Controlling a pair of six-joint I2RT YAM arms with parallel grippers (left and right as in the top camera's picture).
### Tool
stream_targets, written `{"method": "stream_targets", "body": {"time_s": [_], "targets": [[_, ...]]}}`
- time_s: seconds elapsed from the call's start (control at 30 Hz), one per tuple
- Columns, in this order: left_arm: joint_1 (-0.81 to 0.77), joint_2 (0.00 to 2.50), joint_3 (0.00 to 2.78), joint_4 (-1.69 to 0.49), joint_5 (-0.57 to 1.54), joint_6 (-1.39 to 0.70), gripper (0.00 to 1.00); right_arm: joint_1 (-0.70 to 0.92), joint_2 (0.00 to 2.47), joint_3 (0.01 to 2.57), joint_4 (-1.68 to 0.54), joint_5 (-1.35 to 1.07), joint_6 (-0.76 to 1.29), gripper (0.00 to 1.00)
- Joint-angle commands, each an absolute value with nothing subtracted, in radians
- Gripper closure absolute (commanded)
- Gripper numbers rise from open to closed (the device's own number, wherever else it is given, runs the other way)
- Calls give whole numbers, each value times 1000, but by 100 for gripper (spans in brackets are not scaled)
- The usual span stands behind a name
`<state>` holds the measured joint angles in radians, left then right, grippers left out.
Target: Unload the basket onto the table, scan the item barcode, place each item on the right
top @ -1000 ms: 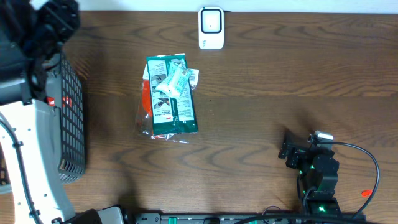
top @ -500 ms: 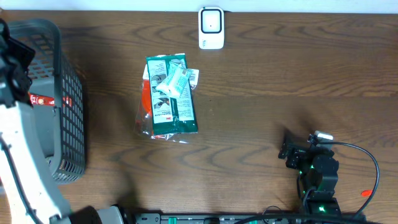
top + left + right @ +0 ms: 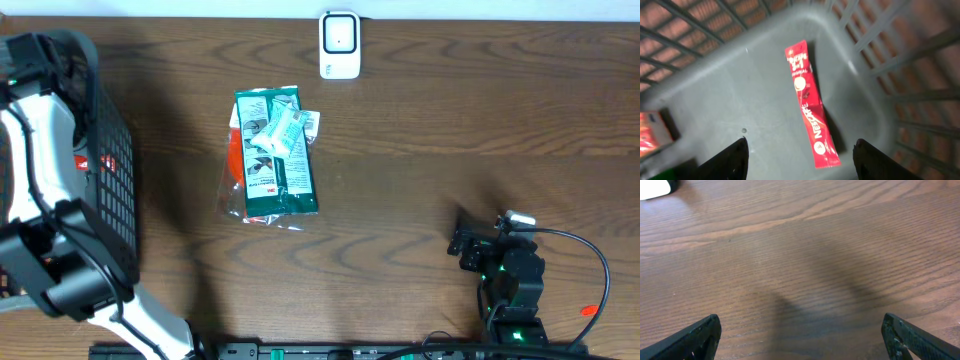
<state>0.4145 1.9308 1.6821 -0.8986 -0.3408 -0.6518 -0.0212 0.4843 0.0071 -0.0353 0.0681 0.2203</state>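
**Asker:** What's the biggest thing in front of you?

**Me:** The wooden table [image 3: 450,120], and at its left end a dark wire basket [image 3: 115,190]. My left arm [image 3: 40,130] rises from the near edge and runs along the basket. It bends over the basket, so the wrist looks down inside.

**Asker:** And that arm's claw?

**Me:** My left claw [image 3: 806,162] hangs over the basket floor with its fingers [image 3: 735,160] well apart. Nothing is between them and they touch nothing.

**Asker:** Where is the item?

**Me:** A red sachet [image 3: 807,115] lies flat on the grey floor of the basket, below the gap between my fingers, slanting toward one corner. A second red pack [image 3: 650,132] shows at the edge of that view, also in the basket.

**Asker:** Your other side?

**Me:** My right arm [image 3: 515,280] sits folded low near the front right of the table. My right claw [image 3: 802,337] is spread wide and empty over bare wood.

**Asker:** Anything else out there?

**Me:** A heap of green packets [image 3: 275,155] lies mid-table. The white scanner [image 3: 339,45] stands near the far edge, well apart from both claws.
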Motion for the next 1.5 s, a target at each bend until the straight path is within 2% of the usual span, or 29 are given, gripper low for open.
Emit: {"method": "stream_targets", "body": {"time_s": [0.0, 0.9, 1.2, 1.47], "targets": [[417, 1962, 1685, -904, -364, -694, 33, -19, 485, 6, -40, 78, 231, 1], [424, 2104, 1671, -882, -392, -744, 32, -19, 485, 6, -44, 78, 231, 1], [545, 2104, 1671, -852, -84, -859, 32, -19, 485, 6, -50, 78, 231, 1], [621, 2104, 1671, -850, -83, -808, 32, -19, 485, 6, -57, 78, 231, 1]]}}
